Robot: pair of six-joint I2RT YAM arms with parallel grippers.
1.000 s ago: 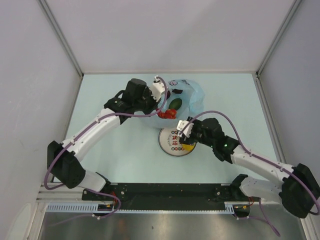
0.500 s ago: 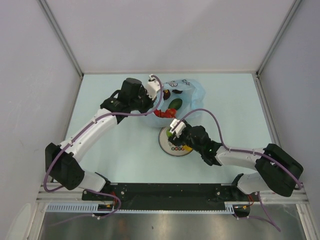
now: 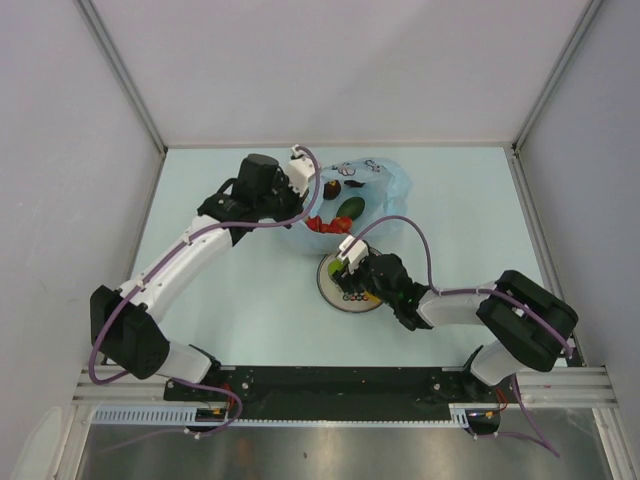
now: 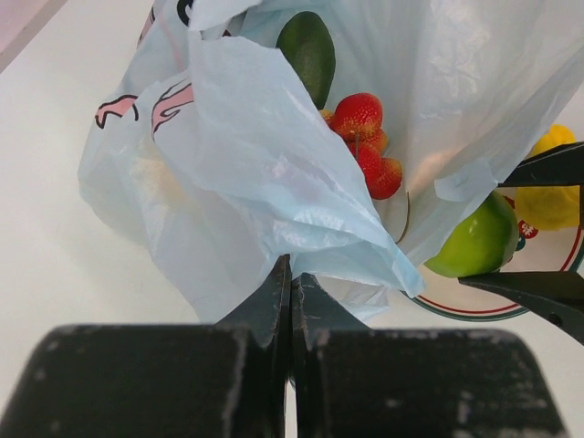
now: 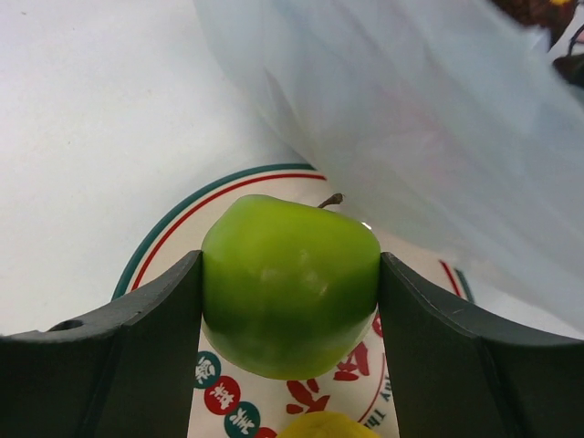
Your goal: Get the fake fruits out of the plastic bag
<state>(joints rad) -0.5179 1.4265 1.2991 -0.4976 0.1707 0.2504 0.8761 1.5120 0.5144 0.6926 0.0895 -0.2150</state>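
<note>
The light-blue plastic bag [image 3: 375, 190] lies at the back middle, its mouth toward the plate. My left gripper [image 3: 300, 203] is shut on the bag's edge [image 4: 292, 265] and holds it up. Inside the bag [image 4: 274, 164] are a dark green fruit [image 4: 308, 50] and red berries [image 4: 365, 137]. My right gripper [image 3: 347, 264] is shut on the green apple [image 5: 290, 283] just above the white plate [image 5: 173, 237]. A yellow fruit [image 5: 328, 426] lies on the plate below the apple. The apple also shows in the left wrist view [image 4: 474, 239].
The white plate with red lettering [image 3: 332, 290] sits in front of the bag, partly under the bag's lip. A small dark piece [image 3: 352, 183] lies deeper in the bag. Grey walls close in the pale table on three sides.
My right gripper has moved down toward the plate and slightly left, carrying the green apple. My left gripper has pulled the bag's edge slightly back and left.
</note>
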